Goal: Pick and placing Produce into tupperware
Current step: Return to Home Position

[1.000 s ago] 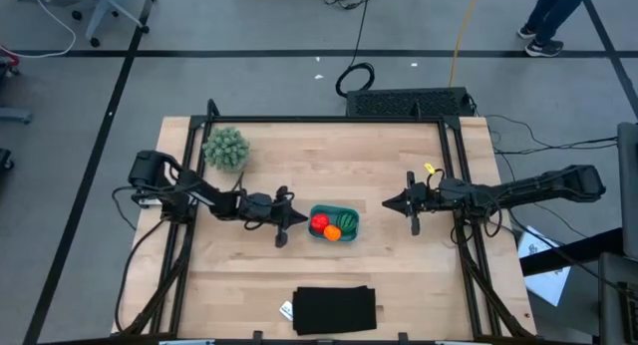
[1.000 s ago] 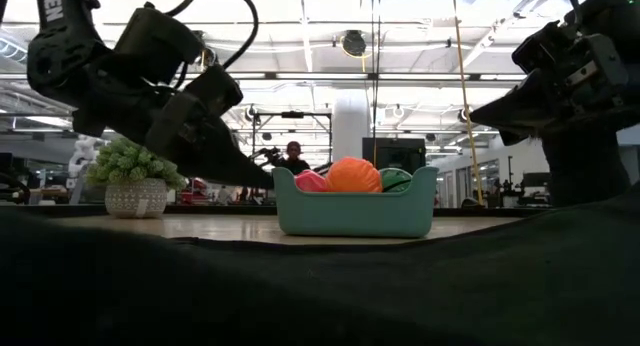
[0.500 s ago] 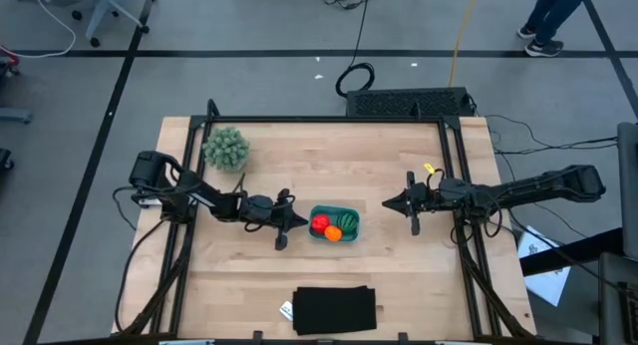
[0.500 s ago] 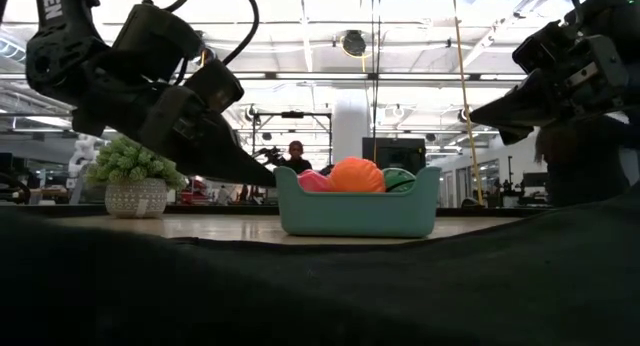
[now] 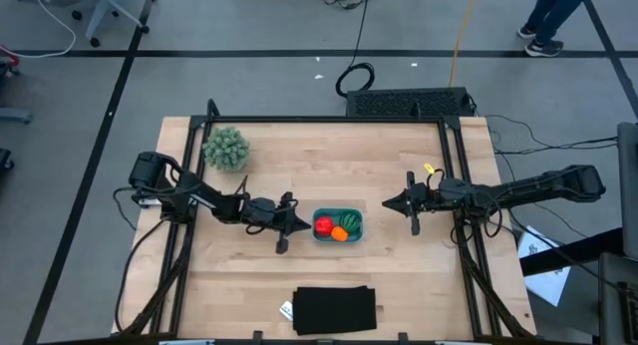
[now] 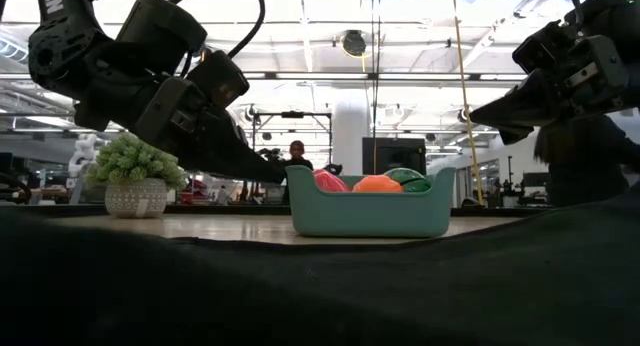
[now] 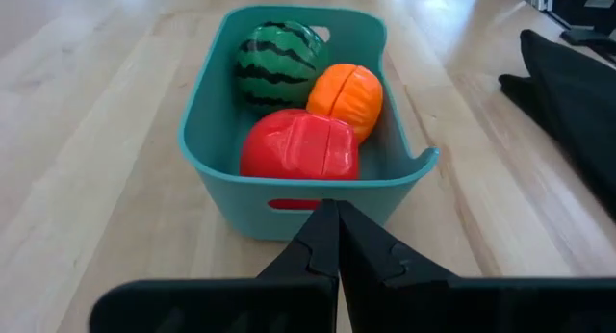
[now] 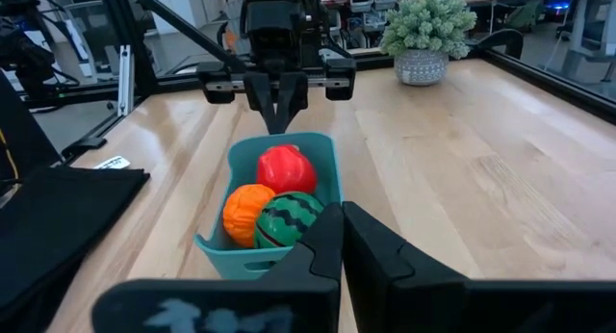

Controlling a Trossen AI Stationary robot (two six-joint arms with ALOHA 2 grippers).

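Note:
The teal tub [image 5: 318,234] stands on its base mid-table and holds the red ball [image 5: 323,225], the striped green ball [image 5: 351,221] and the small orange ball [image 5: 339,234]. My left gripper [image 5: 302,223] is shut, with its tip at the tub's left short end. The left wrist view shows the tub [image 7: 241,203] and the red ball [image 7: 300,145], the striped green ball [image 7: 277,62] and the orange ball [image 7: 348,97] just past the fingers. My right gripper [image 5: 386,203] is shut and hovers right of the tub, apart from it. My left gripper [image 7: 328,210] meets the tub's short end wall [image 7: 289,206] with the tips of its shut fingers, near the handle slot. The fingers come from the table's left, slanting slightly down. The tub stays flat on the table.
A fuzzy pale-green plant in a pot [image 5: 225,148] stands near the far left corner. A flat black rectangle [image 5: 335,309] lies at the near edge. Bare wood lies between the tub and the right gripper. A person [image 6: 293,156] is far off in the room behind.
My left gripper has moved a little with its fingers shut. The tub has slid a little to the right along the table and turned slightly, with the balls still inside.

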